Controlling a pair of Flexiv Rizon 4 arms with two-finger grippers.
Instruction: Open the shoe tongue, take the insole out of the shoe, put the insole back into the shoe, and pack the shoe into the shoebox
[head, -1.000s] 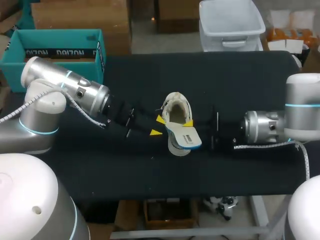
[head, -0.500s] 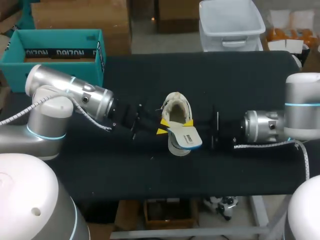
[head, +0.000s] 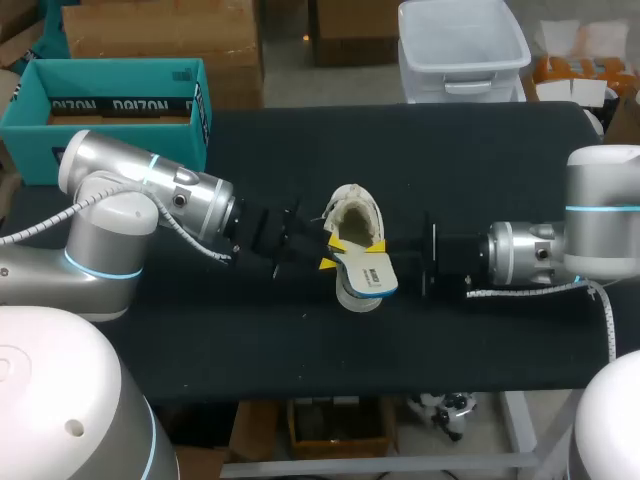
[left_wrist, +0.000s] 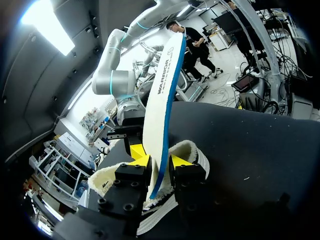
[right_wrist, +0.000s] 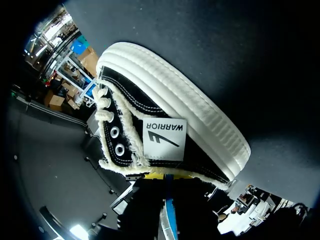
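Insole (left_wrist: 162, 107) rose out of the fleece-lined shoe (head: 352, 215), its lower end seated inside and the remainder projecting through the opening. The step in hand was judged to be reinsertion of the insole.

To do it well, the push should run along the insole's own length, toward the toe, at an even pace, so that the sheet slides in without folding. The pinch should be firm and low on the sheet. The shoe must be steadied so that it is not dragged along.

Left end effector (left_wrist: 159, 161) was closing on the insole, with one finger at each face just above the collar of the shoe, as the left wrist view showed.

Right end effector (head: 378, 247) held the insole from the opposite side of the shoe, at the collar. It was pressed together.

Shoe sat near the middle of the dark surface (head: 480, 160), between the two arms, which came in from either side.

Teal shoebox (head: 110, 72) stood open at the far left of the surface, well apart from the shoe.
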